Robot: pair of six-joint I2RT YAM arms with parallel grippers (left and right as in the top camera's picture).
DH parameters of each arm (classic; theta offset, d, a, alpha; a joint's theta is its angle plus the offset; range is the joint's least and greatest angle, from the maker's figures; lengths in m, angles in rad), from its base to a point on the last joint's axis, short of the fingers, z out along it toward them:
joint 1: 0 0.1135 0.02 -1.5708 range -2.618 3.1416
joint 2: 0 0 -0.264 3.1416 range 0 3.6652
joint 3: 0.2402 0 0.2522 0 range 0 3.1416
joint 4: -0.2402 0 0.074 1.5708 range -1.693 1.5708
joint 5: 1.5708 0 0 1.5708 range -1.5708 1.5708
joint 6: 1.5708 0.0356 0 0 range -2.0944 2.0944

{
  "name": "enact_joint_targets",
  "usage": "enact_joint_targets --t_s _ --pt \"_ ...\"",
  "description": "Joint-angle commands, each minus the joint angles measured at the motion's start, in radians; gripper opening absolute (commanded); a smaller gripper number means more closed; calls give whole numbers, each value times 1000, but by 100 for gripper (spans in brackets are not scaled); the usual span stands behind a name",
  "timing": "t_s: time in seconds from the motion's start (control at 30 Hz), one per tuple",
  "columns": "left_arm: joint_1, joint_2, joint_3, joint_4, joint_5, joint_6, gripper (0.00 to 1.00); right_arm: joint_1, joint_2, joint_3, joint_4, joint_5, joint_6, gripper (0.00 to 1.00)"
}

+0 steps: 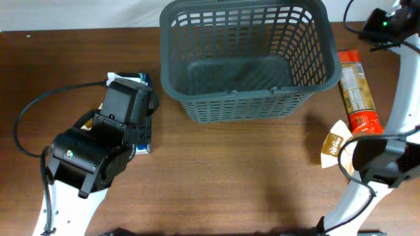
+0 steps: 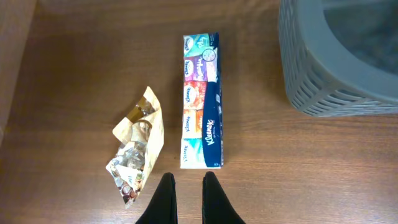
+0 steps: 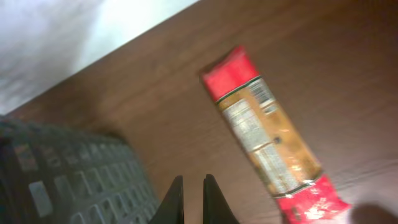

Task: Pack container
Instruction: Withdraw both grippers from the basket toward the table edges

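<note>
At the far middle of the table [image 1: 230,170] sits the container [image 1: 243,105], a dark grey plastic basket with slotted lattice walls, a thick rim and a solid base; nothing lies in it. It stands mouth up between the two arms, which probably lets either one drop goods in from its own side. On the left a tissue pack [image 2: 202,102] and a wrapper [image 2: 137,146] lie flat on the wood, just beside each other but apart, near the container's corner. The tissue pack is a long, square-edged bar in glossy blue film with coloured panels along one face; it looks firm and easy to take across its narrow width. The wrapper is crinkled gold foil, irregular and likely slippery. The left gripper [image 2: 189,198] hovers just short of the pack's near end, fingers drawn close together and empty, so it would have to spread before any pick. On the right a snack packet [image 3: 267,137], a long red and tan pillow bag, lies beside the container, with a small beige pouch [image 1: 333,145] near its end. The right gripper [image 3: 191,198] hangs over bare wood between container and packet, fingers likewise pressed nearly together, empty.
</note>
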Motion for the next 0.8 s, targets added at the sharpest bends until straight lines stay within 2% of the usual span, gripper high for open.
enact_joint_targets --t_s 0.0,0.33,0.77 --pt "7 -16 16 3 -21 8 2 14 28 0 3 -112 -39 4" --pt "7 -16 16 3 -21 8 2 55 40 0 36 -183 -43 4" --pt "7 -16 16 -4 -21 7 2 136 40 0 53 -185 -43 4"
